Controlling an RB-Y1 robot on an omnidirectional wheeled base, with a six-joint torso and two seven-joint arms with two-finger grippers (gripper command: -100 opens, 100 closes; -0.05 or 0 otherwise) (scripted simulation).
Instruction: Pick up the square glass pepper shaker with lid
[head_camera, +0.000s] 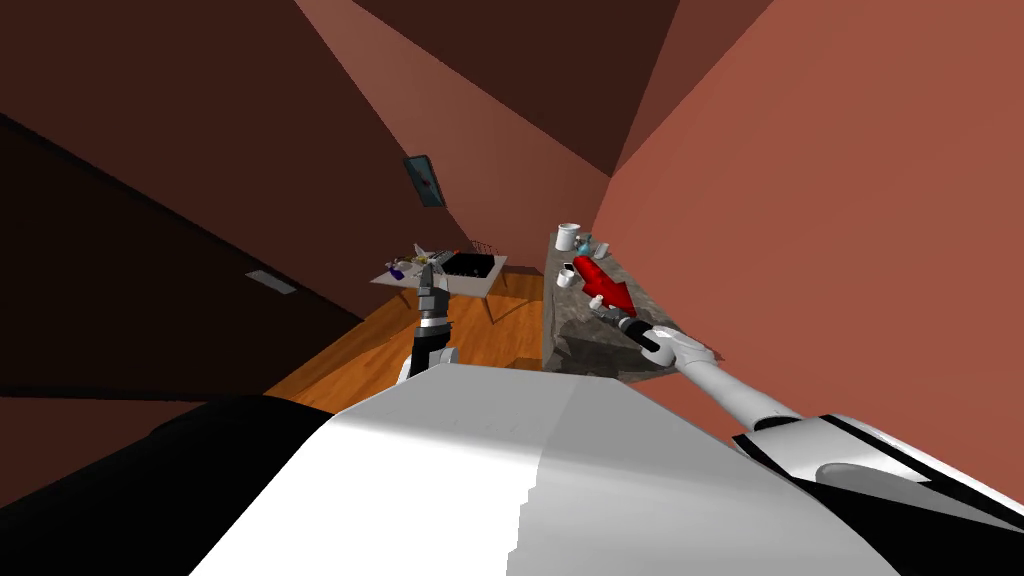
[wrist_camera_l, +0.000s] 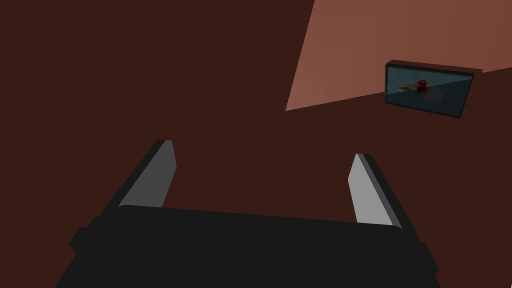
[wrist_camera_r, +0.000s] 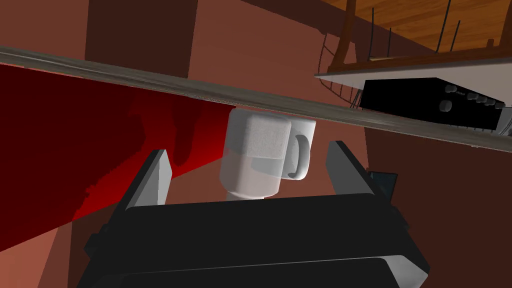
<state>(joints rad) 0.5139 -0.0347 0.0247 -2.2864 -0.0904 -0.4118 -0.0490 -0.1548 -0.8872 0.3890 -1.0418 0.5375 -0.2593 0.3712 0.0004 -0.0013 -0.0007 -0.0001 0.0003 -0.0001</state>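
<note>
Within the spread right tool (wrist_camera_r: 250, 150) stands a translucent, square-bodied shaker (wrist_camera_r: 252, 167).

Grey counter (head_camera: 572, 335) along the wall
A white pot (head_camera: 568, 236) stands at its far corner; a shaker (wrist_camera_r: 252, 160) and a mug (wrist_camera_r: 300, 152) stand side by side at its open edge; a red object (head_camera: 600, 282) lies mid-counter.

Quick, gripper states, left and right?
Left gripper: open, empty.
Right gripper: open, straddling the pepper shaker, not gripping it.
</note>
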